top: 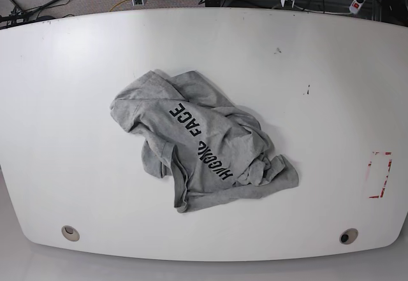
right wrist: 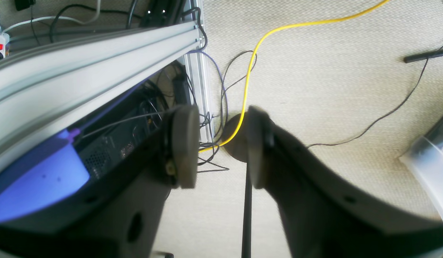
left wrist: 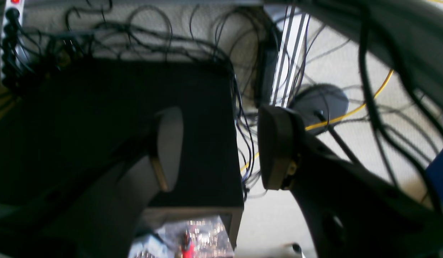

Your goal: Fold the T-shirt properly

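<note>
Beige carpet (right wrist: 332, 71) is covering the floor, and a yellow cable (right wrist: 259, 46) is snaking across it. Just beside that cable an aluminium frame rail (right wrist: 81, 61) is slanting past, with black wires (left wrist: 135, 32) tangling nearby. The white counter (top: 76, 71) is lying brightly lit.

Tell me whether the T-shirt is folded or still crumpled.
Crumpled, not folded: the T-shirt lies bunched on the white table, lettering skewed, edges rumpled.

White table (top: 76, 71), yellow cable (right wrist: 250, 68), perhaps red tape (top: 381, 174).
</note>
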Robot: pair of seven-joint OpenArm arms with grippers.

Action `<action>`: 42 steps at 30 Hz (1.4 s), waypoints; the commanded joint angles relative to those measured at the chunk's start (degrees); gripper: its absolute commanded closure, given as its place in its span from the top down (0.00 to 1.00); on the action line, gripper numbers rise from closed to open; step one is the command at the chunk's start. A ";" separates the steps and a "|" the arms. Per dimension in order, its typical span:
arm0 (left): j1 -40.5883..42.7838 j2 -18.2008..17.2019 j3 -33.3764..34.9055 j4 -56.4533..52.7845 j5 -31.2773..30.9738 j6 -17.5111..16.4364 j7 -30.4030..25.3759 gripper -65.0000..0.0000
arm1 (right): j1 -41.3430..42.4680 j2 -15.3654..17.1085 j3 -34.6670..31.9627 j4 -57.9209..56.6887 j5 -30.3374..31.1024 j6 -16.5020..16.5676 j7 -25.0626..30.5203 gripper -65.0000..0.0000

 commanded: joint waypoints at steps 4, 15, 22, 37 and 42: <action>0.82 -0.40 -0.08 0.16 -0.20 0.12 0.00 0.48 | 1.86 -0.64 0.00 0.20 0.17 0.09 0.16 0.32; 1.26 -0.67 -0.17 0.51 -0.29 0.03 -0.35 0.48 | 2.04 -0.64 0.00 0.29 0.43 0.09 0.25 0.32; 5.66 -0.49 -0.26 7.55 -0.29 -0.14 -0.44 0.48 | 0.36 -0.64 0.08 0.56 0.08 0.09 2.80 0.32; 21.48 -0.32 -0.34 31.37 -0.38 -0.06 0.09 0.47 | -14.05 -3.10 0.08 24.47 0.52 0.61 -2.74 0.32; 28.86 -0.32 -0.34 42.54 -0.38 -0.06 0.09 0.47 | -21.17 -5.13 0.00 37.30 0.52 0.70 -3.79 0.32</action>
